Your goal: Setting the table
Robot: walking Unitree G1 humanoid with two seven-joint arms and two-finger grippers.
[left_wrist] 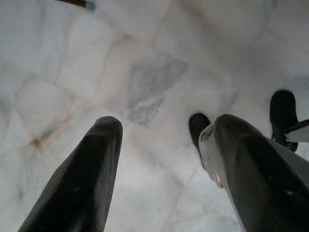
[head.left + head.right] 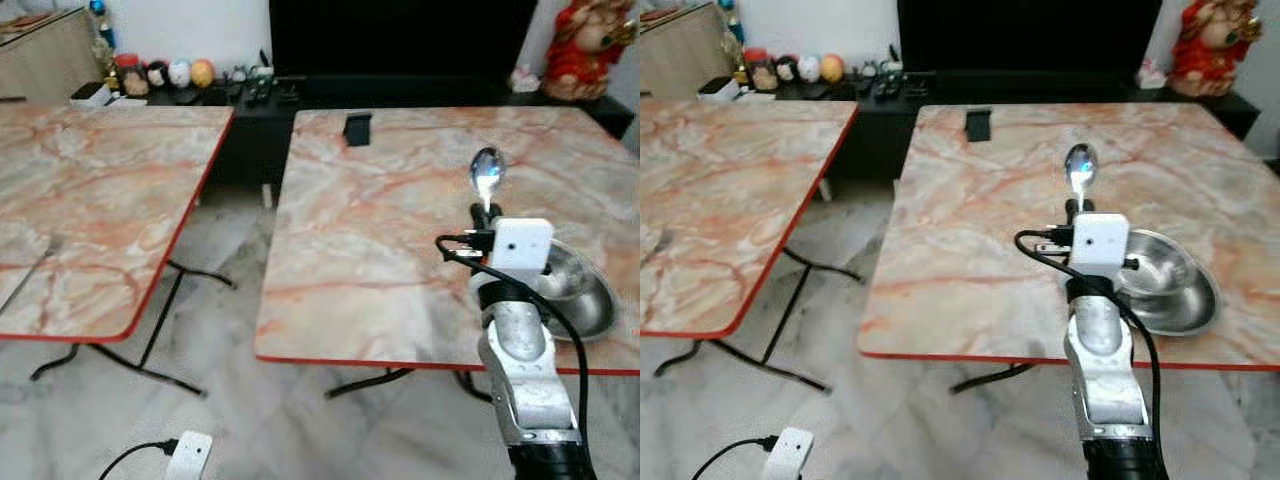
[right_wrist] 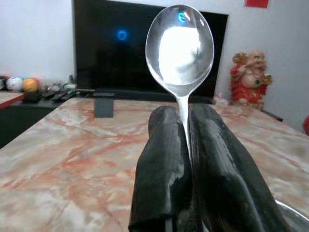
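Above the near edge of the desk (image 2: 380,230), the right gripper's fingers (image 3: 166,169) were clamped on the upright spoon (image 2: 487,178), its bowl above them, the steel bowl (image 2: 580,290) just to its right.

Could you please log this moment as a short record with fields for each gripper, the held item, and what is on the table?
right gripper: raised over the near edge of the marble table, fingers shut on the spoon
spoon: held upright by its handle, bowl uppermost
steel bowl: on the table, just behind the right arm
small black object: at the table's far side
left gripper: open, pointing at the floor
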